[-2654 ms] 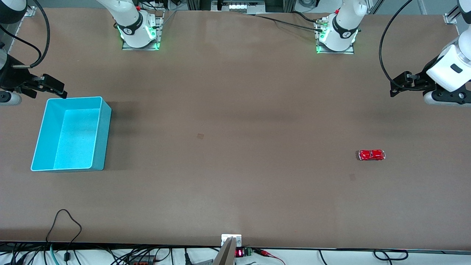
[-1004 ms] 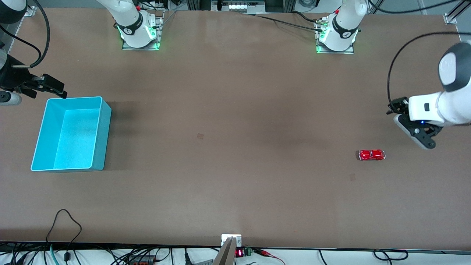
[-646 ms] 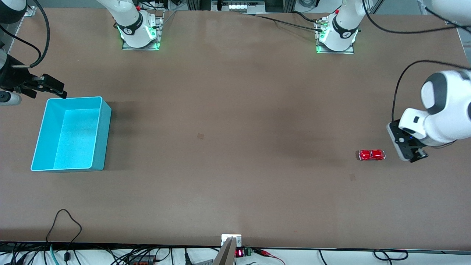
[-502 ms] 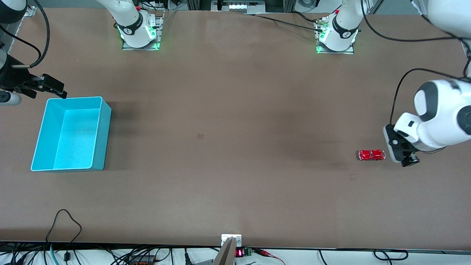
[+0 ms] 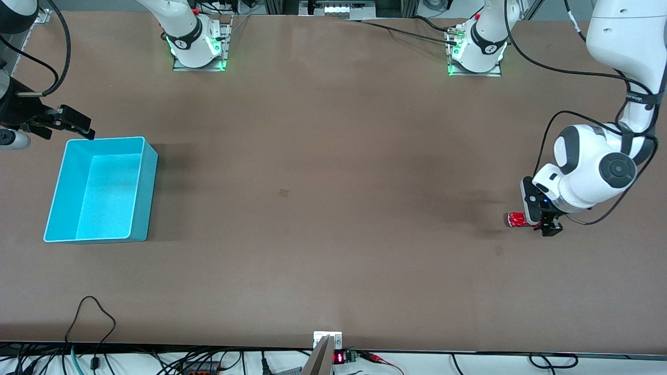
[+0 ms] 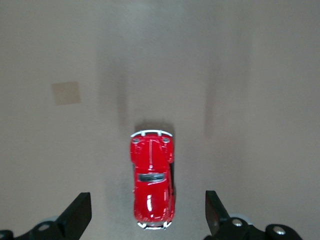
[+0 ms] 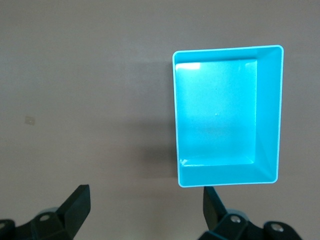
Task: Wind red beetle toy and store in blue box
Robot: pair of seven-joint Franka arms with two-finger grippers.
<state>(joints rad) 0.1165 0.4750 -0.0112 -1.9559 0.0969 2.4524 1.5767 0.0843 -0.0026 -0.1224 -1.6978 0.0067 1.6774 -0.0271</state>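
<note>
The left end effector (image 6: pixel 147 215) hangs low over the red beetle toy (image 6: pixel 152 186), fingers spread wide to either side of the car and not touching it, on bare counter (image 5: pixel 333 208) toward the left arm's end. Well apart, at the right arm's end, the blue box (image 5: pixel 99 190) sits open-topped, with the right end effector (image 7: pixel 145 212) waiting above the counter just beside it, fingers spread too.

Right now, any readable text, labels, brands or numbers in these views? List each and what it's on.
None can be read.
Red digits on the small display at the table's near edge: too small to read.
Round logo marks on both arm bases: too small to read.
Red beetle toy and blue box: no markings visible.
</note>
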